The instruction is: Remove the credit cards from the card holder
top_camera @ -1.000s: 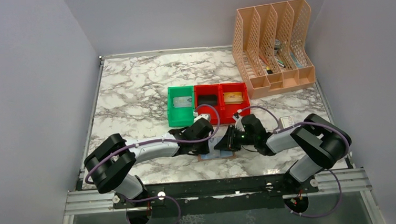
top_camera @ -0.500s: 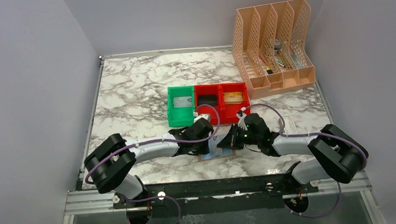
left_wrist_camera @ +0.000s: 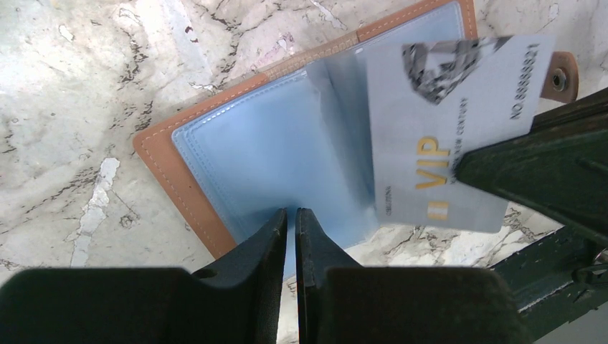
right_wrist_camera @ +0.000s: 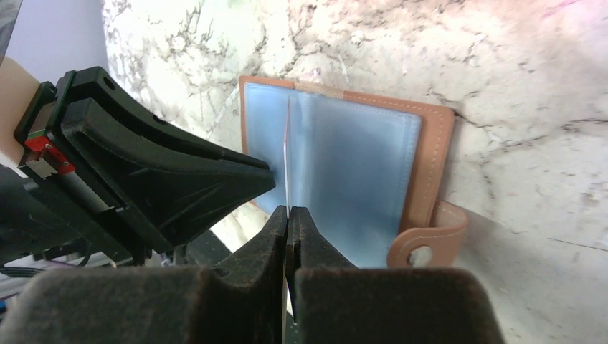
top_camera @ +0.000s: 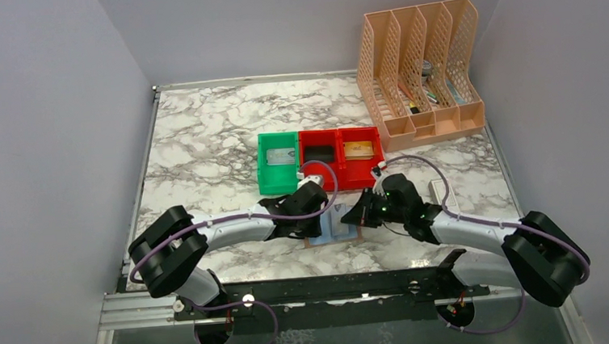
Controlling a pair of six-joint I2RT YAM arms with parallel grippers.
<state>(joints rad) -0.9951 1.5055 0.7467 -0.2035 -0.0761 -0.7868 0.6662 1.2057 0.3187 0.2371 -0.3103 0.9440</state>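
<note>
The brown card holder [left_wrist_camera: 265,143] lies open on the marble, its light blue lining up; it also shows in the top view [top_camera: 331,233]. My left gripper [left_wrist_camera: 292,213] is shut, its tips resting on the lining at the near edge. My right gripper [right_wrist_camera: 287,211] is shut on a silver-grey VIP credit card [left_wrist_camera: 444,129], held on edge just above the holder's right half [right_wrist_camera: 366,158]. In the right wrist view the card [right_wrist_camera: 287,158] shows edge-on. In the top view the left gripper [top_camera: 309,219] and right gripper [top_camera: 362,215] face each other over the holder.
A green bin [top_camera: 265,168] holds a silver card, a middle red bin [top_camera: 305,157] something dark, and a right red bin [top_camera: 377,152] a gold card, just behind the holder. A peach file organizer [top_camera: 420,75] stands back right. A white box [top_camera: 442,188] lies just behind the right arm.
My right gripper has drawn back to the right with the silver card, sliding it out of the holder's pocket; the right arm has swung outward. My left gripper has stayed put.
</note>
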